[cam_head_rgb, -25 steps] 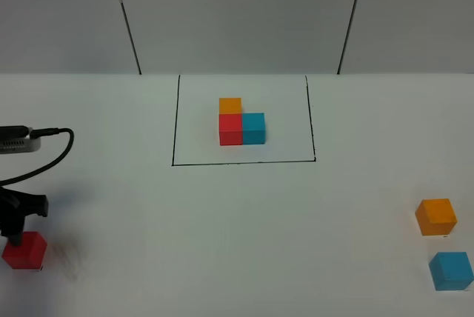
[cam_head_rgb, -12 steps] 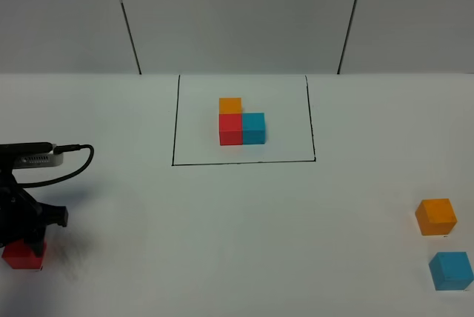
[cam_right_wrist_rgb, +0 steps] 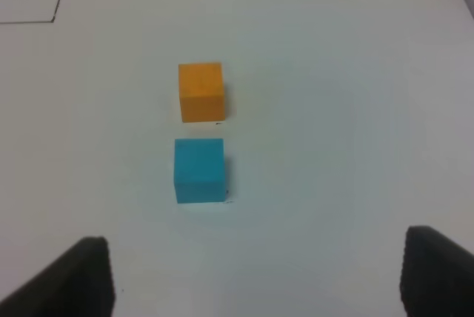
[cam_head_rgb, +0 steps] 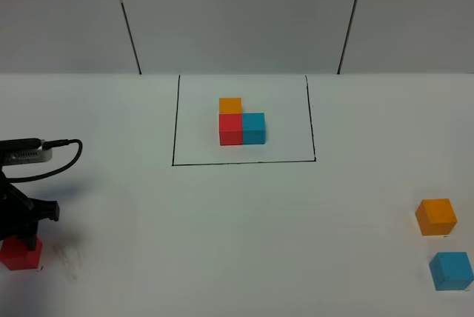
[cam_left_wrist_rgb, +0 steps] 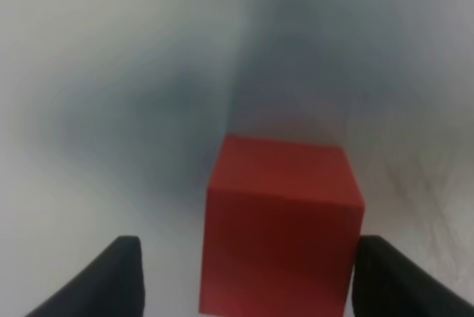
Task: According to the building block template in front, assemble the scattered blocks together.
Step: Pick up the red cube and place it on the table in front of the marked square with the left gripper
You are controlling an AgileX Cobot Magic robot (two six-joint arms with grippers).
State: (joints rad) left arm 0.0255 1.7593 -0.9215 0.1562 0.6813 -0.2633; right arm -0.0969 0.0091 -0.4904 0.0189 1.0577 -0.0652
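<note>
Red matte cube [cam_left_wrist_rgb: 280, 221] at the near-left corner of the white bench [cam_head_rgb: 222, 213], lying straight between the two black fingers of the left gripper [cam_left_wrist_rgb: 248, 287]. Jaws parted wider than the cube: a clear gap on one side, the other finger close against the face, contact uncertain. Nothing clamped yet. The cube's faces look roughly square to the fingers; being a cube, it has no long axis to align. Judged step: close on it, then lift.

Sky-blue matte cube [cam_head_rgb: 452, 270] at the near-right corner; orange matte cube [cam_head_rgb: 435, 216] just beyond it, apart, not touching. Right gripper [cam_right_wrist_rgb: 255, 280] hangs above that pair, fingers spread wide, holding nothing; this arm is clearly the nearer for both.

Farther on, mid-bench toward the far edge: the joined red, blue and orange L-shaped template [cam_head_rgb: 241, 124] inside its thin black drawn rectangle [cam_head_rgb: 175, 124]. Open bench lies between the red cube and the middle; nothing seen blocking a carry.
</note>
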